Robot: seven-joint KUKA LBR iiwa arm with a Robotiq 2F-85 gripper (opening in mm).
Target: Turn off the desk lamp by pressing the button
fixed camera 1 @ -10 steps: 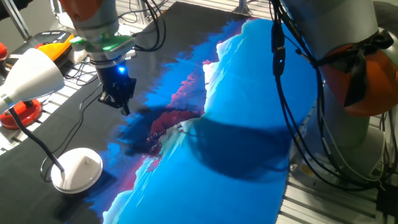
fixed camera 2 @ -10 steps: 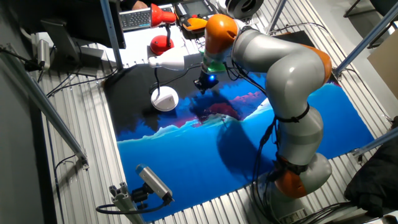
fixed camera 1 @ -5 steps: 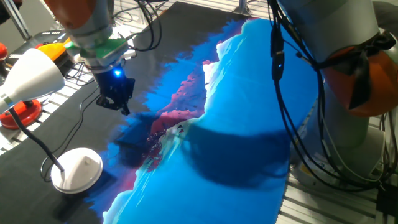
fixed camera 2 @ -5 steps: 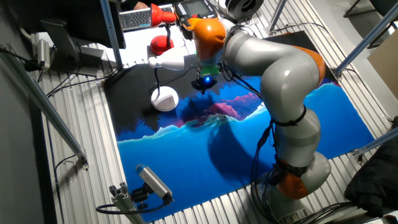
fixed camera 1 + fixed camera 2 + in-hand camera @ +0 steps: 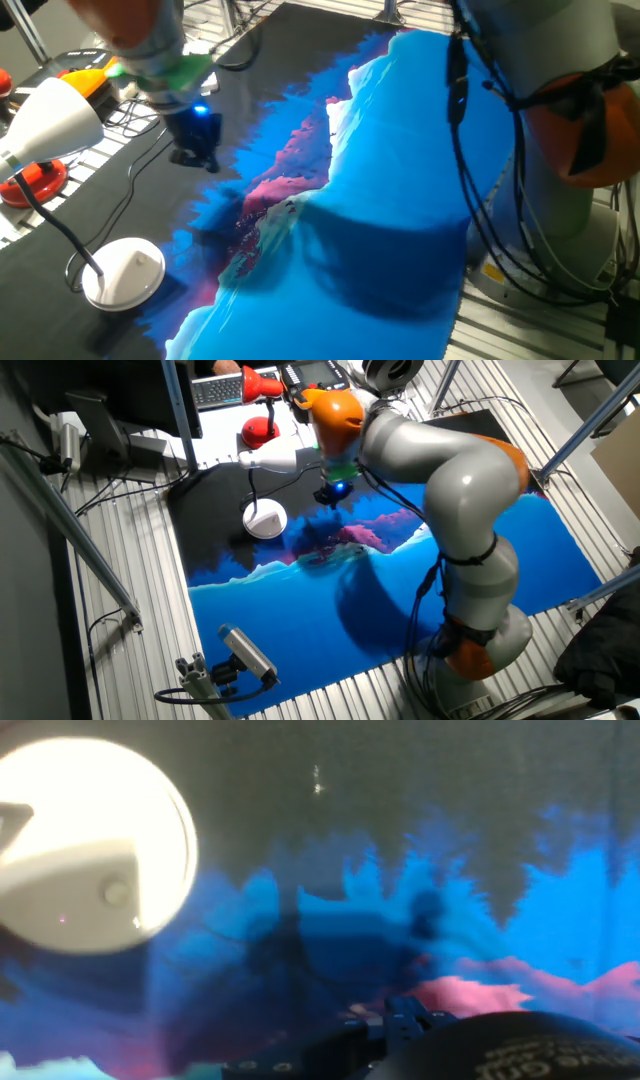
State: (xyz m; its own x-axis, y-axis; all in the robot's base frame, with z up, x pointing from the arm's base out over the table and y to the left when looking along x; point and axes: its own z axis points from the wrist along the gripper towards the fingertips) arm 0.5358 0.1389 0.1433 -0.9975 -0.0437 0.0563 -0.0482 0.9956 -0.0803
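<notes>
- The tabletop [image 5: 90,195] carries a large blue, black and pink landscape-printed mat [image 5: 400,180], which covers most of it in both fixed views.
- The grey and orange jointed robot arm [image 5: 450,470] bends over the mat, its wrist reaching toward the mat's black end.
- The white desk lamp with a cone-shaped shade, thin black bendable neck and round white dome base [image 5: 125,270] stands on the black part of the mat; its shade [image 5: 50,125] hangs above the base.
- The black gripper [image 5: 196,155], with a blue light glowing above it, hovers over the mat, apart from the lamp base and nearer the pink patch; its fingers are closed.
- The small greyish button [image 5: 116,893] sits on the dome base, seen at the hand view's left edge, untouched.
</notes>
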